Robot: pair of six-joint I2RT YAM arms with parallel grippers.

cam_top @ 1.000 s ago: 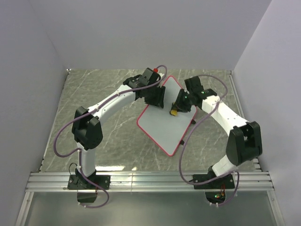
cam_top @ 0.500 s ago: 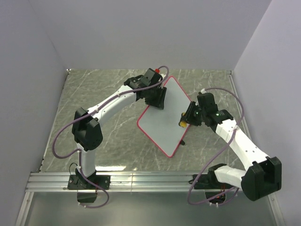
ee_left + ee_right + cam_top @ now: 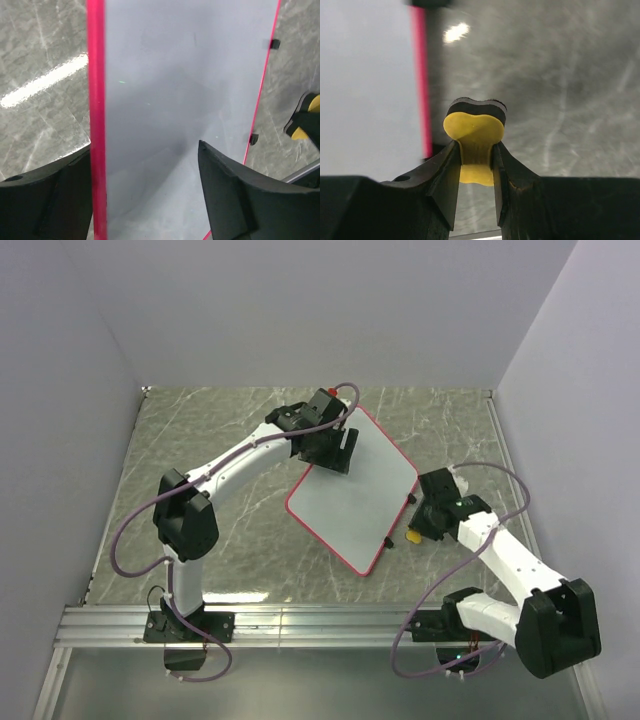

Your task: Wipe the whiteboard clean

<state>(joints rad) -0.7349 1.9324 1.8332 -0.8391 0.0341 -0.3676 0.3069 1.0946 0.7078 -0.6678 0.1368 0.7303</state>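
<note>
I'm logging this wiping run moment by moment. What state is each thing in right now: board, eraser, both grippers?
whiteboard: tilted, with its left edge raised off the table, no marks visible on its face.
eraser: clamped between fingers, off the board, over the table beside its red edge.
left gripper: open, fingers astride the board's red frame.
right gripper: shut on the eraser.

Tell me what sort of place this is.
Probably a robot lab test cell: plain walls box in a marble-patterned table, an aluminium mounting rail edges it, with a whiteboard and a gripped yellow eraser as props.
</note>
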